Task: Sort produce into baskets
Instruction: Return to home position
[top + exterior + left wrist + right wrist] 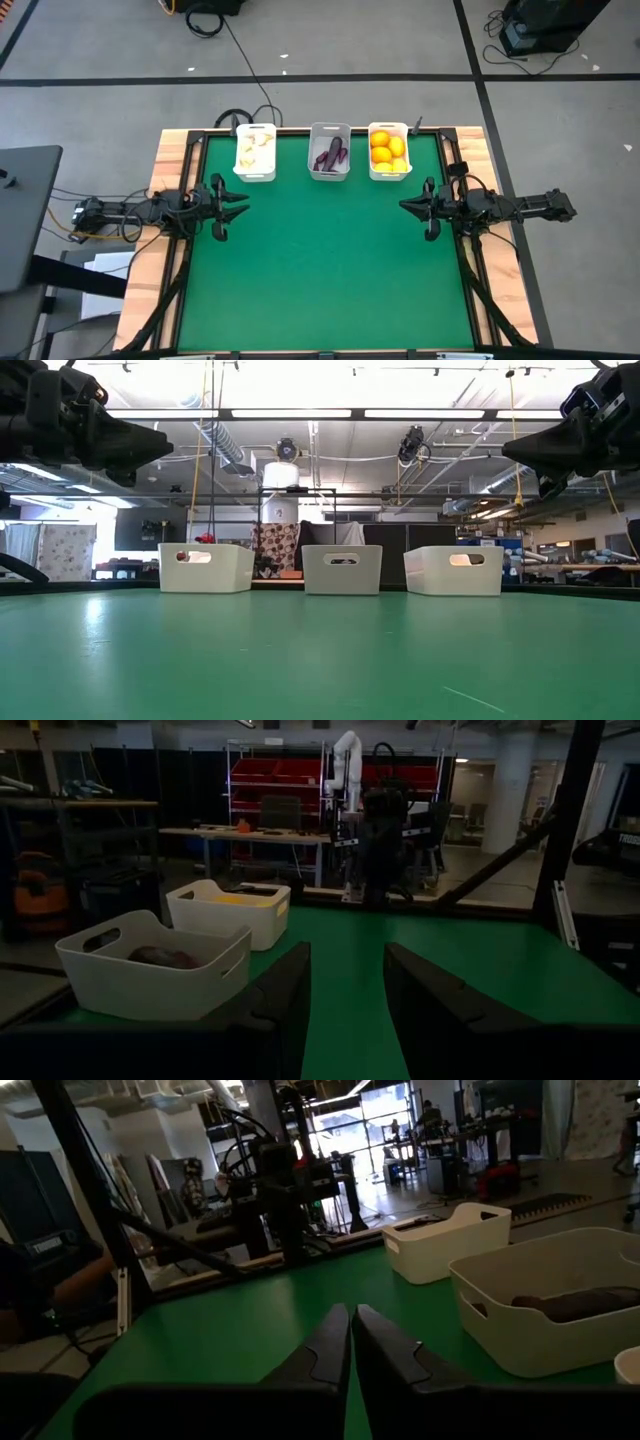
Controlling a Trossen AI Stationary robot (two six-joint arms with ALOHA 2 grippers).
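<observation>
High view: garlic [256, 148] in left white basket [255, 177], eggplants [331, 155] in white middle basket [330, 177], lying lengthwise near-to-far, citrus [382, 140] in right white basket [389, 177], all along the desk's [320, 270] far edge. Left hand [243, 200] parted, right hand [403, 206] pinched together, both well short of the row, pointing inward at each other.

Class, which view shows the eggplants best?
The high view: it looks straight down on the eggplants in the middle bin. The low view shows only bin walls; each wrist view glimpses them over the rim.
</observation>
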